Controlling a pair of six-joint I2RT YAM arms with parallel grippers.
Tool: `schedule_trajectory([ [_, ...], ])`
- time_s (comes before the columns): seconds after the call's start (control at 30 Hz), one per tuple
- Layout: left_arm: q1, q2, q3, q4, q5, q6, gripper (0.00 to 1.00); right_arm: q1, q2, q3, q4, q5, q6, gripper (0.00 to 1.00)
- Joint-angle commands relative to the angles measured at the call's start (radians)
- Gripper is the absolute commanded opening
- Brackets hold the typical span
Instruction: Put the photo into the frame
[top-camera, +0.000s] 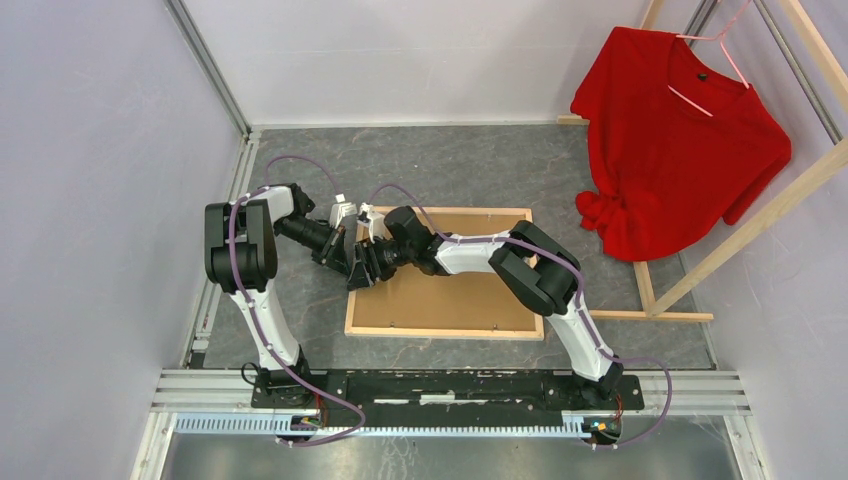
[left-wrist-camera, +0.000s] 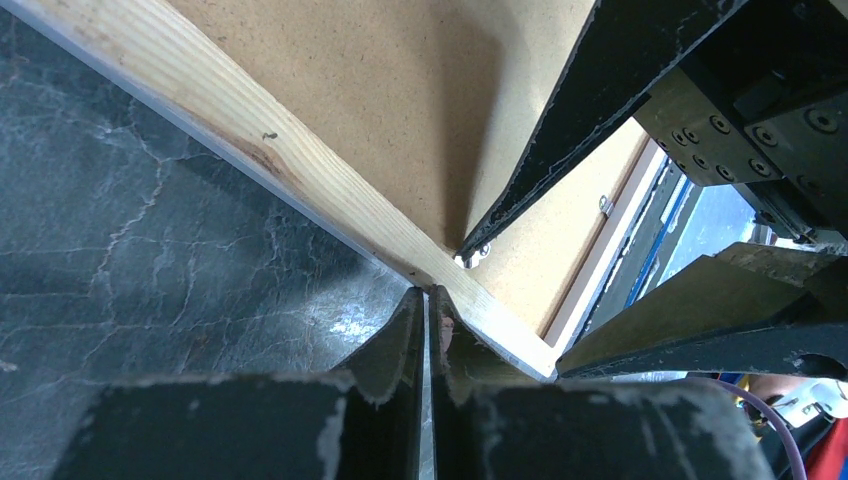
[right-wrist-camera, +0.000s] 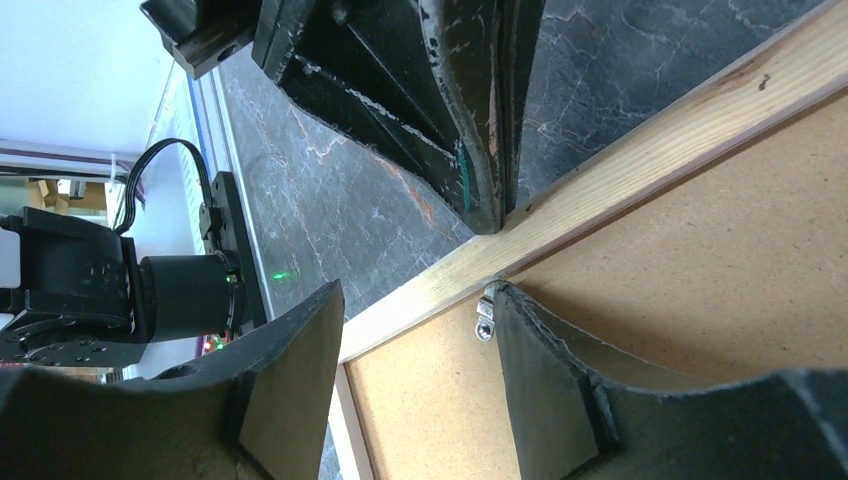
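2 pincers of mine meet at the left rail of the frame (top-camera: 440, 331), which lies flat on the dark marbled table (top-camera: 300, 300) with its bare light-wood reverse up, its long sides running left to right between my arms' bases and the far wall. A brown hardboard sheet (top-camera: 450, 290) fills it from rail to rail (whether the photo lies beneath I cannot tell). My left gripper (left-wrist-camera: 428, 298) is clenched with nothing between its fingers, and their tips touch the outer edge of that left rail, roughly midway along it. My right gripper (right-wrist-camera: 418, 295) is released and grasps nothing. It straddles the same rail: 1 finger (right-wrist-camera: 560, 370) rests on the hardboard just beside a small metal tab (right-wrist-camera: 486, 318), though contact with the tab is unclear, and the other hangs outside the rail over the table. At the far right, well apart from the frame, a red shirt (top-camera: 680, 150) hangs from a bare-wood rack (top-camera: 760, 215).
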Motion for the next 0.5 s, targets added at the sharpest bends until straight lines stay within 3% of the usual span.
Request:
schedule_trajectory([
  [0.0, -0.014, 0.021, 0.017, 0.048, 0.007, 0.008, 0.08, 0.040, 0.038, -0.009, -0.013, -0.094, 0.032, 0.63],
  [0.47, -0.014, 0.018, 0.017, 0.034, 0.005, 0.023, 0.07, -0.047, -0.004, -0.037, -0.079, 0.021, -0.070, 0.65],
])
